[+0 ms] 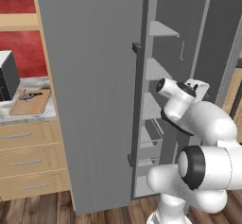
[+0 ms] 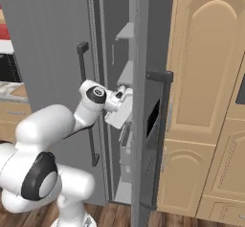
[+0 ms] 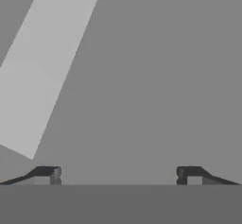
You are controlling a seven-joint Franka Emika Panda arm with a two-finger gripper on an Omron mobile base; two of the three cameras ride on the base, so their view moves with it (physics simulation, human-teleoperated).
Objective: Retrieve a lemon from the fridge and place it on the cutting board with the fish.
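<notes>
1. The grey matte right door of the fridge (image 1: 90,90) stands wide open, the left one is shut, and the arm reaches into the opening beside the shut door at about mid-height.
2. Hand view: the gripper (image 3: 118,173) has its two dark tips spread wide with nothing between them; it faces a plain grey inner wall crossed by a pale slanting shelf (image 3: 42,67).
3. The lemon cannot be made out; which way it lies from the gripper cannot be told.
4. Pale shelves (image 1: 158,29) are stacked above and below the wrist; my guess is the fruit sits on one of them, deeper in.
5. Well apart to the left, the cutting board (image 1: 35,106) lies on the counter (image 1: 23,116) with the fish (image 1: 28,95) on it.
6. No label or writing is legible.
</notes>
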